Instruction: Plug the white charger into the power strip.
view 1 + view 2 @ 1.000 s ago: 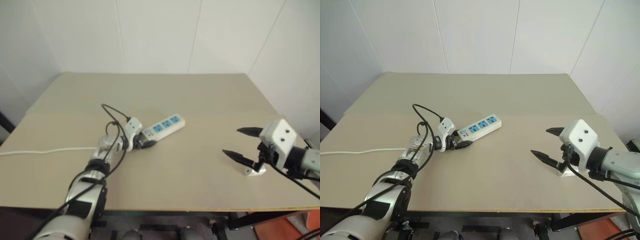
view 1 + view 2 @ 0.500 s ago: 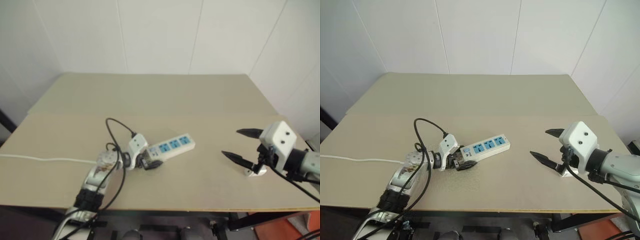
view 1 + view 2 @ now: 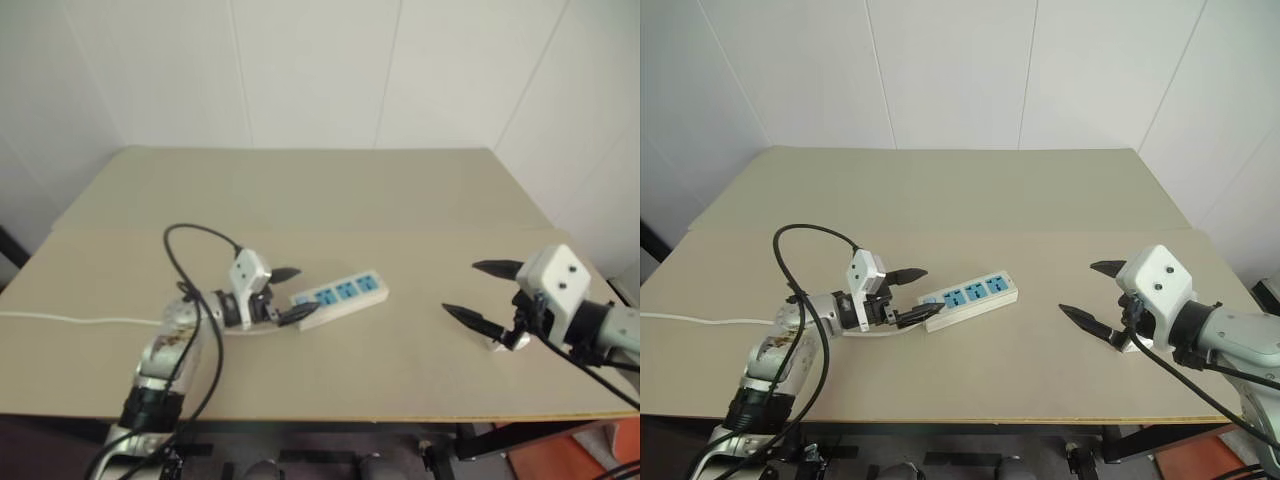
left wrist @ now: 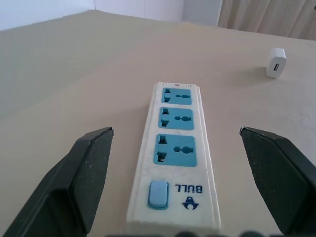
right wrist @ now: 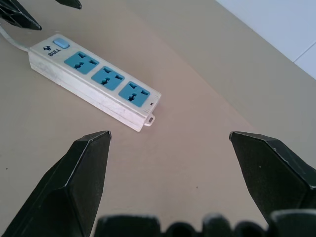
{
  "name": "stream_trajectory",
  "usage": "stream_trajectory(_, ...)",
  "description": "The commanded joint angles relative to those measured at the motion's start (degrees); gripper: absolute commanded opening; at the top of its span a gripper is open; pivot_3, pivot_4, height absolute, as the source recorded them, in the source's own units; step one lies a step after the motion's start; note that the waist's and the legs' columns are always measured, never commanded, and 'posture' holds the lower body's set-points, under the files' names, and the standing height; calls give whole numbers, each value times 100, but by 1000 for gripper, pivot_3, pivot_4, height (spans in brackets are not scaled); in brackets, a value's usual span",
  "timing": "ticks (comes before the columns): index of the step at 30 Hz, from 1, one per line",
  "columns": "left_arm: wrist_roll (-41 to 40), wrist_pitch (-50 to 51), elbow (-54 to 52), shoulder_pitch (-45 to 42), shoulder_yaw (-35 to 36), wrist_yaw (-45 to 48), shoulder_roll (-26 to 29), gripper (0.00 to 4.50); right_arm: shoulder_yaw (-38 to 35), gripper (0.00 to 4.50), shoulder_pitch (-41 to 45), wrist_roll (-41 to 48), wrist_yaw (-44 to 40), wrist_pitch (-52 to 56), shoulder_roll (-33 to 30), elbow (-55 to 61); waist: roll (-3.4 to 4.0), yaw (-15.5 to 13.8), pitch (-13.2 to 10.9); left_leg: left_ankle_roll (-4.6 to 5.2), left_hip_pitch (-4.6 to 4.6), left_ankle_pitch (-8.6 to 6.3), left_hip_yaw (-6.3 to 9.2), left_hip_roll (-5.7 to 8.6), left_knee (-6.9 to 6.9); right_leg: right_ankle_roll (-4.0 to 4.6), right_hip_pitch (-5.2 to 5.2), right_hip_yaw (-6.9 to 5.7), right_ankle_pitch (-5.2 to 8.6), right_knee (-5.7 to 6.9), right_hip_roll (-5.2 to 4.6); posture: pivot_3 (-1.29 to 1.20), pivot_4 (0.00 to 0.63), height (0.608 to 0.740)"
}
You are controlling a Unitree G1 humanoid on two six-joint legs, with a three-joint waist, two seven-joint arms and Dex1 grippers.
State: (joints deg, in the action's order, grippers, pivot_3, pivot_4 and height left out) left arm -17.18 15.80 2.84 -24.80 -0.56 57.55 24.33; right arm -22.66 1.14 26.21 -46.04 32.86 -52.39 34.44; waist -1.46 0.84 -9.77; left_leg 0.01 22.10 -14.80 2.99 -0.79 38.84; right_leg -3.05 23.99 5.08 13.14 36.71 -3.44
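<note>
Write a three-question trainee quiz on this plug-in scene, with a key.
1. True or false: the white charger is already plugged into the power strip.
2. How many blue sockets does the power strip have?
3. Which pincer has the charger on the table just beneath it? A. left pincer B. right pincer

Key:
1. False; it rests on the table, apart from the strip.
2. Three.
3. B; both pincers are open and hold nothing.

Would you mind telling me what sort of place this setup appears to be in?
Probably a bare indoor test room or lab: a plain beige table set against white panelled walls, with just a power strip and a small white charger laid out on it.
</note>
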Motion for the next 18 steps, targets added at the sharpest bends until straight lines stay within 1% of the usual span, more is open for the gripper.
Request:
stream_trajectory(1, -77, -840, 786, -272, 109, 553, 146, 4479, -171, 4500, 45, 131, 31, 27, -26, 168, 0, -1, 0, 0, 0, 0, 0, 0, 0, 0, 0, 0, 0, 0, 0, 0, 150, 740)
stream_trajectory(5, -112, -1316, 1765, -647, -30, 1297, 187, 4479, -234, 4500, 14, 152, 7, 43, -46, 188, 0, 1, 0, 0, 5, 0, -1, 0, 0, 0, 2, -2, 0, -3, 0, 0, 150, 740)
stream_trajectory(10, 18, -1910, 2747, -1046, -111, 1533, -121, 4479, -308, 4500, -45, 195, 14, 81, -68, 274, -1, -8, 0, 0, 8, 0, 1, 1, 2, 0, 2, -3, 0, -4, -1, 0, 150, 740)
stream_trajectory(14, 206, -2321, 3140, -1108, -229, 1609, -257, 4479, -377, 4500, -126, 237, 21, 104, -81, 342, -1, 6, 0, 1, 9, 0, 2, 1, 1, 0, 3, -3, 0, -4, 1, 0, 150, 740)
stream_trajectory(18, 219, -2358, 3109, -1076, -268, 1558, -364, 4479, -416, 4500, -156, 267, 45, 128, -99, 368, -1, 11, 0, 1, 8, 0, 3, 1, 2, 0, 4, -2, 0, 1, 1, 0, 150, 740)
